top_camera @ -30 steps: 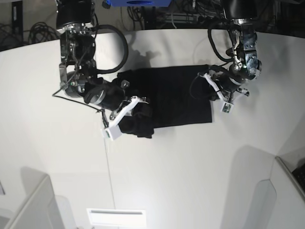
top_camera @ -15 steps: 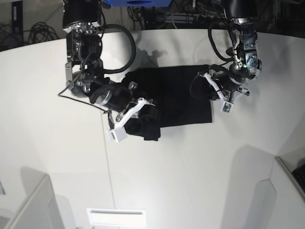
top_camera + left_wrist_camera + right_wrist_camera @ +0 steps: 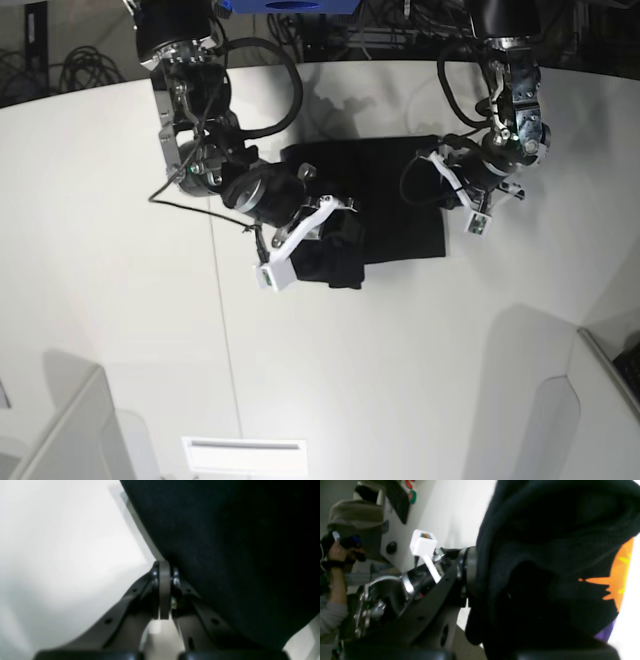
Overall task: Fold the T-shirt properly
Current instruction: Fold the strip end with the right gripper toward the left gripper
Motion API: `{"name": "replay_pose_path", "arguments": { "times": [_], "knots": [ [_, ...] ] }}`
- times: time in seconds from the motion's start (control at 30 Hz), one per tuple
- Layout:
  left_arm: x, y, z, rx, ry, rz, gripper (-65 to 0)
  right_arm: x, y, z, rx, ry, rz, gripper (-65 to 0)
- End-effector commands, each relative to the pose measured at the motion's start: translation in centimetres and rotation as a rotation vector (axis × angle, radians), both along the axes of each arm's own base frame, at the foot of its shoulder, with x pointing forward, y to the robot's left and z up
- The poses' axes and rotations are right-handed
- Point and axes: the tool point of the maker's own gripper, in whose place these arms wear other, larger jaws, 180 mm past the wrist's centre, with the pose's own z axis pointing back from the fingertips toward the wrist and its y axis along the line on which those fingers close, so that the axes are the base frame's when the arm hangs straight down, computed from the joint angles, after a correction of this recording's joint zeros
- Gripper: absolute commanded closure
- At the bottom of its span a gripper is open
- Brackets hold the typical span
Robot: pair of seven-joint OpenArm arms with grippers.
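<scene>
The right arm comes down from the upper left of the base view and bends toward the middle, its wrist tilted low. The right gripper [image 3: 335, 225] sits just left of centre with its jaws closed on a bunched fold of the shirt [image 3: 385, 200]; in its wrist view the cloth fills the right half. The left arm hangs from the upper right, elbow bent inward. The left gripper [image 3: 163, 566] has its jaws pressed together at the shirt's edge, low at centre frame.
</scene>
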Motion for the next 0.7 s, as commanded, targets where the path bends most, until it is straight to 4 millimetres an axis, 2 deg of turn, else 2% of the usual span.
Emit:
{"name": "replay_pose_path", "arguments": {
  "times": [0.0,0.1,0.2,0.3,0.5,0.67],
  "knots": [
    [-1.1,0.8,-0.7,0.044,0.052,-0.005,0.0,0.5,0.3,0.8,0.023,-0.025,-0.005,0.0],
    [-1.2,0.8,-0.8,0.044,0.055,-0.005,0.0,0.4,0.4,-0.4,0.016,0.01,-0.005,0.0],
    [-1.2,0.8,-0.8,0.044,0.055,-0.005,0.0,0.4,0.8,-0.2,0.019,0.006,0.005,0.0],
    [-1.3,0.8,-0.8,0.044,0.056,-0.005,0.0,0.5,2.2,0.6,0.023,-0.035,0.035,0.0],
    [-1.9,0.9,-1.1,0.047,0.068,-0.004,0.0,0.4,3.7,-1.1,0.002,-0.017,0.065,0.0],
    [-2.6,1.9,-1.4,0.07,0.083,-0.008,0.0,0.5,4.5,-1.5,-0.006,-0.026,0.077,0.0]
  ]
}}
